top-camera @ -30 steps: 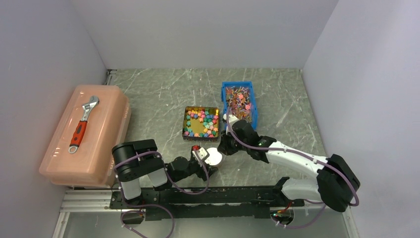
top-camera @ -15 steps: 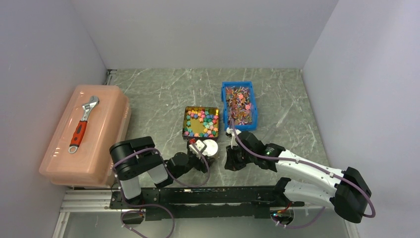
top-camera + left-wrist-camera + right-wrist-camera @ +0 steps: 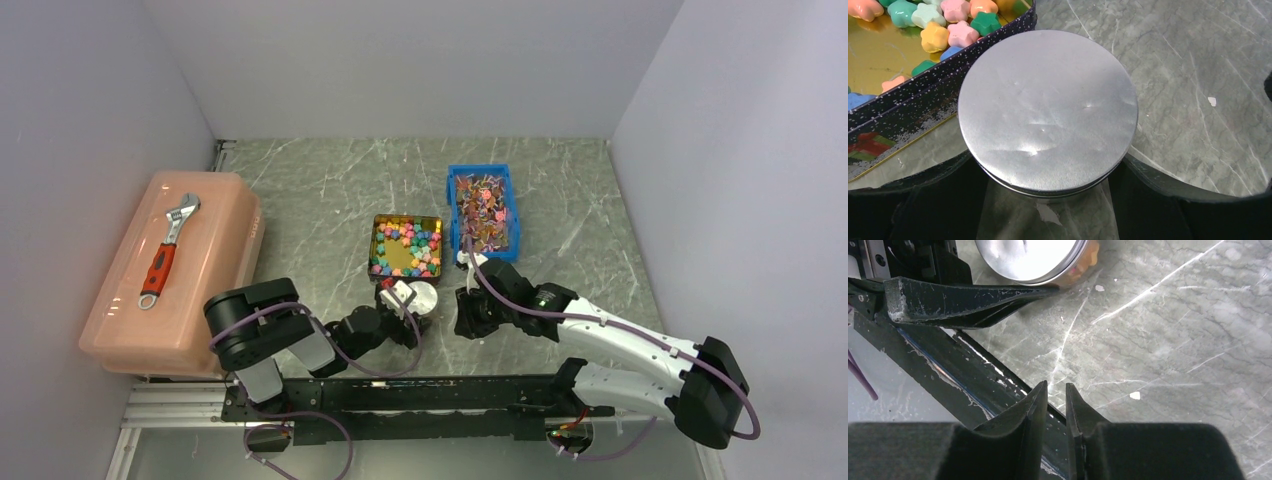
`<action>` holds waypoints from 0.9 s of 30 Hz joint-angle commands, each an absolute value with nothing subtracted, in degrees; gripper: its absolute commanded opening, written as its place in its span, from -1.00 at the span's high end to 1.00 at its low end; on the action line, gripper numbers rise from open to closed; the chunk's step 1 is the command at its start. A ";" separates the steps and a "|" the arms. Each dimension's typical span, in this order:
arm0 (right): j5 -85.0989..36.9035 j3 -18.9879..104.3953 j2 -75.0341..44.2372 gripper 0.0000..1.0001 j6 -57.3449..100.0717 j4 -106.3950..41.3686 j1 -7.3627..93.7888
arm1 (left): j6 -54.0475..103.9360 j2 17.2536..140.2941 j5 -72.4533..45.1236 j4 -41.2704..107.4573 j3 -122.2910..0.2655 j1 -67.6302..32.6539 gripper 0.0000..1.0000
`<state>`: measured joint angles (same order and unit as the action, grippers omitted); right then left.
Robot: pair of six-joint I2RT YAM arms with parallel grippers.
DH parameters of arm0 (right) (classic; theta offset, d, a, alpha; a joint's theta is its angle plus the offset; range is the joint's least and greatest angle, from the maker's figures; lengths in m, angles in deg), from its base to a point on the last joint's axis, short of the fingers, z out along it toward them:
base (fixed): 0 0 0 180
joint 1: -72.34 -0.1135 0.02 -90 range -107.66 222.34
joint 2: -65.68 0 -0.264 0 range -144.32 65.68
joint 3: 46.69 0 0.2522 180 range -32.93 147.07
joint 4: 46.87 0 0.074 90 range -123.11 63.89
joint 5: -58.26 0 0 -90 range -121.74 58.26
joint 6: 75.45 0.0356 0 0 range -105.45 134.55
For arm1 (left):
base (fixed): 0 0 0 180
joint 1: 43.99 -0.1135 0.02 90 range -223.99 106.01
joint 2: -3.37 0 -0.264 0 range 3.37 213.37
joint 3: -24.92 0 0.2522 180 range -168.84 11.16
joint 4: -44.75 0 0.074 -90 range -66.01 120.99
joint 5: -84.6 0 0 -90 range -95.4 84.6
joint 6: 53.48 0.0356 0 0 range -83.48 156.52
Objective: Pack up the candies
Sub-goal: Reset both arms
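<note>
Left wrist: left jaws grasp smooth round silver lid (image 3: 1048,110); right jaws barely parted.

This is a robotics lab test cell. A left arm (image 3: 262,335) and a right arm (image 3: 610,335) are bolted to a rail (image 3: 430,395) with trailing cables (image 3: 345,372). Blank white walls (image 3: 420,60) box in the marbled surface (image 3: 320,190), and a wrench (image 3: 168,250) lies on a plastic tub (image 3: 215,270).

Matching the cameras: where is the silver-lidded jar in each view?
Top external: silver-lidded jar, low centre, just below the candy tin.
Left wrist: fills the centre.
Right wrist: top edge, left of centre.
Shared landmark: the left gripper gripping it.
</note>
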<state>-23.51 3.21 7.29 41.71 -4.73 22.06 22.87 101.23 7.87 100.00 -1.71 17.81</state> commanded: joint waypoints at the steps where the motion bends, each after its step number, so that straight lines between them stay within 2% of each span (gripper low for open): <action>1: -25.41 5.92 7.14 0.51 40.22 -4.32 22.24 | 21.17 97.17 7.14 100.15 -1.09 17.98 0.05; 5: -25.58 5.92 7.25 0.47 40.03 -4.41 22.24 | 21.22 94.89 6.84 96.06 -1.55 17.98 -0.04; 6: -25.59 5.92 7.31 0.47 39.97 -4.37 22.24 | 21.22 94.39 6.67 94.75 -1.85 17.99 -0.77; 7: -25.71 5.96 7.47 0.46 39.95 -4.32 22.24 | 21.26 93.89 6.52 93.62 -2.11 17.98 -0.96; 18: -26.61 6.33 9.21 0.44 39.73 -3.60 22.33 | 20.52 88.44 4.87 84.55 -3.68 17.98 -0.99; 24: -26.97 8.05 9.16 0.37 38.93 -3.22 22.33 | 20.43 82.39 3.62 74.40 -5.23 18.15 -0.99; 27: -27.33 8.89 9.09 0.29 38.49 -3.39 22.33 | 21.21 78.93 3.03 64.85 -8.05 18.26 -0.99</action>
